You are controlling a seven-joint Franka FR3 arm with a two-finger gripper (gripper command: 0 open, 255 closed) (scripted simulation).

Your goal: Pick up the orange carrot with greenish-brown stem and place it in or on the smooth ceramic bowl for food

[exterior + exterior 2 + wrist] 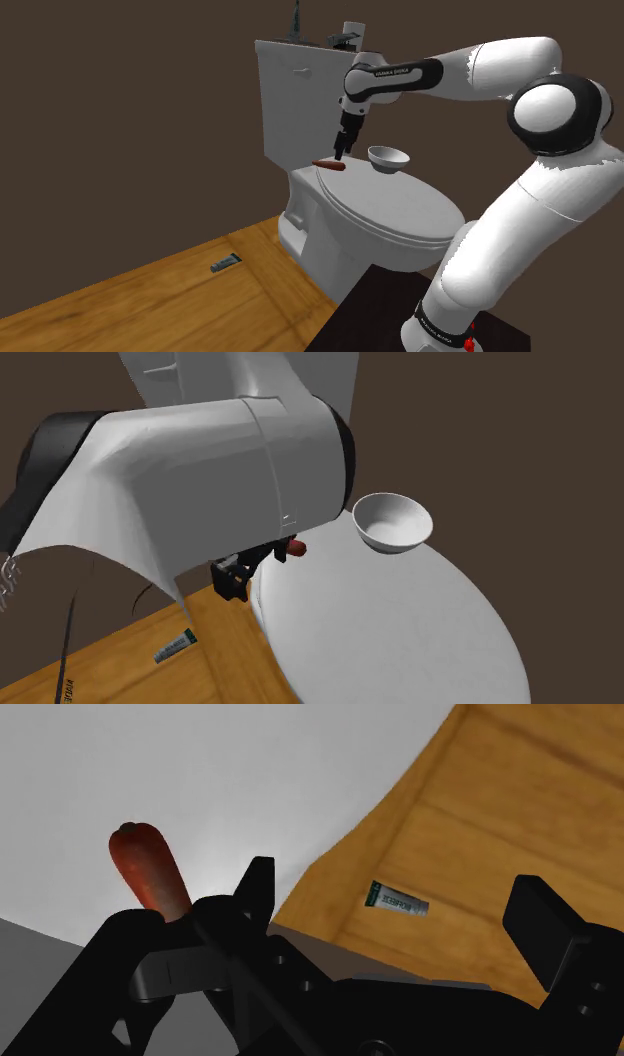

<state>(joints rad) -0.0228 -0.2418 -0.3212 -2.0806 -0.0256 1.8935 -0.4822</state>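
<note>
An orange-red carrot (328,165) lies on the closed white toilet lid (390,205), near its back edge. The white bowl (388,157) stands on the same lid, a short way toward the shoulder view's right. My black gripper (343,151) hangs just above the carrot's bowl-side end. In the wrist view the gripper (396,884) is open, with its fingers (256,889) well apart and nothing between them. There the carrot (150,874) lies just outside one finger, not in the gap. In the second exterior view, the arm hides most of the carrot (297,548), and the bowl (393,522) shows whole.
The toilet tank (295,95) rises right behind the carrot, with small dark items on top. A small flat tube (225,264) lies on the wooden floor (150,300) beside the toilet. Dark brown walls stand behind. The dark stand (380,310) sits at the lower right.
</note>
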